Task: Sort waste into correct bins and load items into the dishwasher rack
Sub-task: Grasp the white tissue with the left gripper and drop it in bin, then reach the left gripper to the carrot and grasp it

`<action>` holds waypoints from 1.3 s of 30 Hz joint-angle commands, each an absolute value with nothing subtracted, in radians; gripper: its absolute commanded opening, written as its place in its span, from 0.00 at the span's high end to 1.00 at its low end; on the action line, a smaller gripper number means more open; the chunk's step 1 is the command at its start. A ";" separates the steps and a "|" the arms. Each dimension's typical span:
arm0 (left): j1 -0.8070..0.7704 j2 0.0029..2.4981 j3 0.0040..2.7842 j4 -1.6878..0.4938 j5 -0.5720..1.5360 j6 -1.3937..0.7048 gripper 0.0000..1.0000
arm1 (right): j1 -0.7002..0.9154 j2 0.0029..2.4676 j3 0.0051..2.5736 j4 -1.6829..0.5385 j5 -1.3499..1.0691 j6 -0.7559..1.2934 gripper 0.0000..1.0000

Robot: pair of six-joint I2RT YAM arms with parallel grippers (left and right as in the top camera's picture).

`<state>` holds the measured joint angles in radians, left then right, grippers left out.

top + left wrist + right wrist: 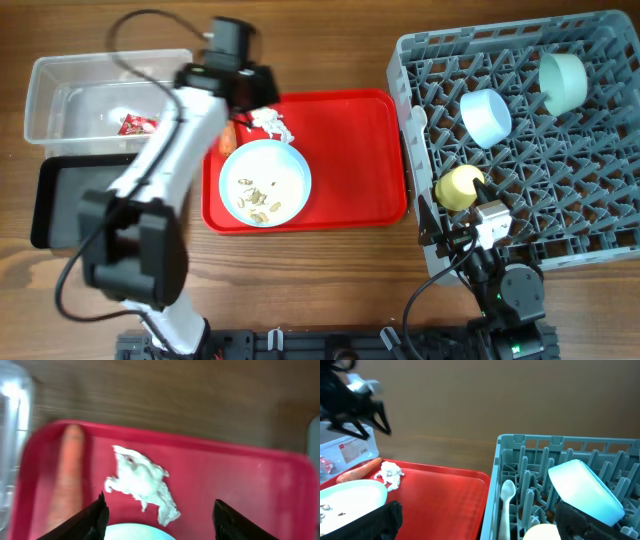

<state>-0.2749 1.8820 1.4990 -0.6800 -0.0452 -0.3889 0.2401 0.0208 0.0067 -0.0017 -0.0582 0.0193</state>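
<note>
My left gripper (159, 521) hangs open and empty over the far left corner of the red tray (350, 140). Just ahead of its fingertips lies a crumpled white tissue (141, 481), with an orange carrot (67, 480) to the left. The light blue plate (265, 182) holds loose seeds. A red-and-white wrapper (137, 125) lies in the clear tub (60, 75); the black tray (60, 200) sits beside it. My right gripper (485, 525) is open at the grey rack's (600, 240) near left corner. The rack holds a mint bowl (562, 82), small blue bowl (486, 117), yellow cup (458, 187) and white spoon (506, 502).
The left arm (165, 170) reaches across the black tray and the tray's left edge. Bare wooden table (330, 285) lies in front of the red tray and between it and the rack.
</note>
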 commanded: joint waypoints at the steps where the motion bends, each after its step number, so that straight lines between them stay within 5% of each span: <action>1: -0.323 2.000 1.505 -0.662 -0.236 -0.354 0.34 | 0.236 0.007 0.005 0.002 -0.049 0.003 0.00; 9: -0.314 2.119 1.505 -0.640 -0.237 -0.483 0.35 | 0.236 0.007 0.005 0.002 -0.049 0.003 0.00; 11: -0.314 2.121 1.505 -0.627 -0.232 -0.482 0.50 | 0.236 0.007 0.005 0.002 -0.049 0.003 0.00; 14: -0.314 2.109 1.514 -0.613 -0.202 -0.476 0.91 | 0.236 0.007 0.005 0.002 -0.049 0.003 0.00; 17: -0.303 2.058 1.558 -0.648 -0.199 -0.476 0.96 | 0.236 0.007 0.005 0.002 -0.049 0.003 0.00; 32: 0.074 1.804 1.648 -0.834 -0.194 -0.479 0.92 | 0.236 0.007 0.005 0.002 -0.049 0.003 0.00; 33: 0.091 1.826 1.648 -0.830 -0.190 -0.479 0.89 | 0.236 0.007 0.005 0.002 -0.049 0.003 0.00; 35: 0.117 1.885 1.648 -0.803 -0.183 -0.475 0.60 | 0.236 0.007 0.005 0.002 -0.049 0.003 0.00; 39: 0.119 1.922 1.648 -0.812 -0.160 -0.411 0.31 | 0.236 0.007 0.005 0.002 -0.049 0.002 0.00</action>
<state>0.1238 1.8870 1.6623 -0.7940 -0.1898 -0.4553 0.2401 0.0208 0.0067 -0.0013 -0.0582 0.0193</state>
